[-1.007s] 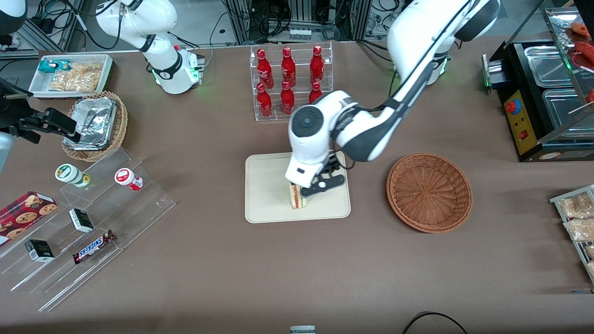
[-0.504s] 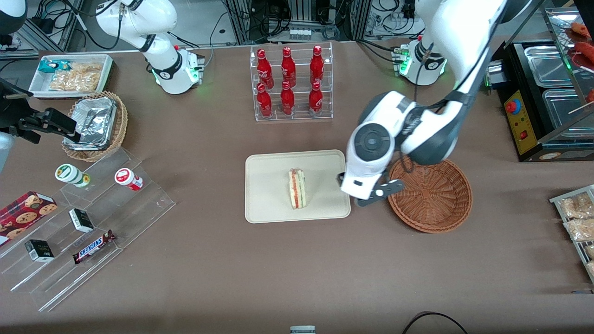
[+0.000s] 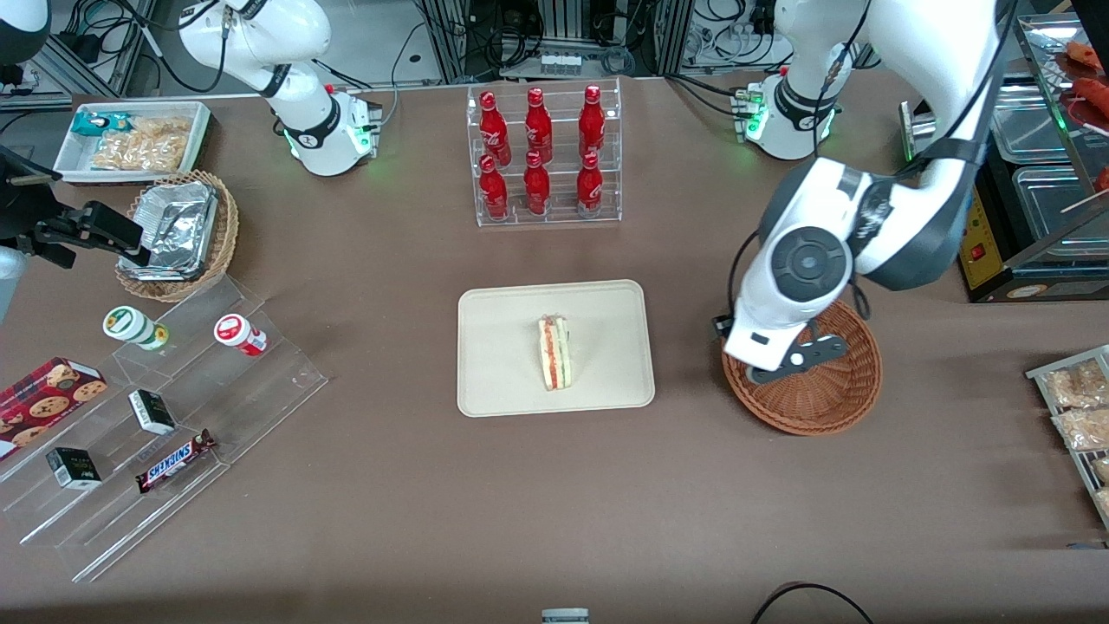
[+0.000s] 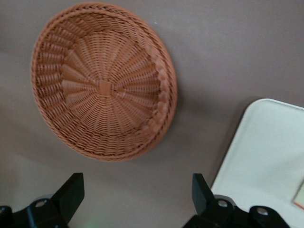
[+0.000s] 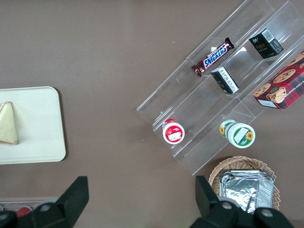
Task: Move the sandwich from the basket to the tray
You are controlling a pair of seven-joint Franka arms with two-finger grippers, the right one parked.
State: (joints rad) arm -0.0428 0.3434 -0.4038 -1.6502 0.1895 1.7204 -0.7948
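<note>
The sandwich (image 3: 554, 353) stands alone on its edge in the middle of the cream tray (image 3: 502, 381), its red, orange and green layers facing up. The round reddish-brown basket (image 3: 832, 399) sits beside the tray, toward the working arm's end of the table, with nothing in it. My gripper (image 3: 784, 360) hangs above the basket's rim on the tray's side. In the left wrist view the gripper (image 4: 137, 190) is open with only bare tabletop between its fingers (image 4: 73, 186), and the basket (image 4: 102, 85), the tray (image 4: 270, 156) and a corner of the sandwich (image 4: 300, 197) show.
A clear rack of red bottles (image 3: 544, 156) stands farther from the camera than the tray. A tiered acrylic stand with snacks (image 3: 165, 416), a foil-lined basket (image 3: 178, 234) and a white snack tray (image 3: 134, 139) lie toward the parked arm's end. A black food warmer (image 3: 1022, 173) stands near the working arm.
The gripper let go of the sandwich on the tray, rose and swung toward the working arm's end, and now hangs over the basket's rim. The sandwich stayed put.
</note>
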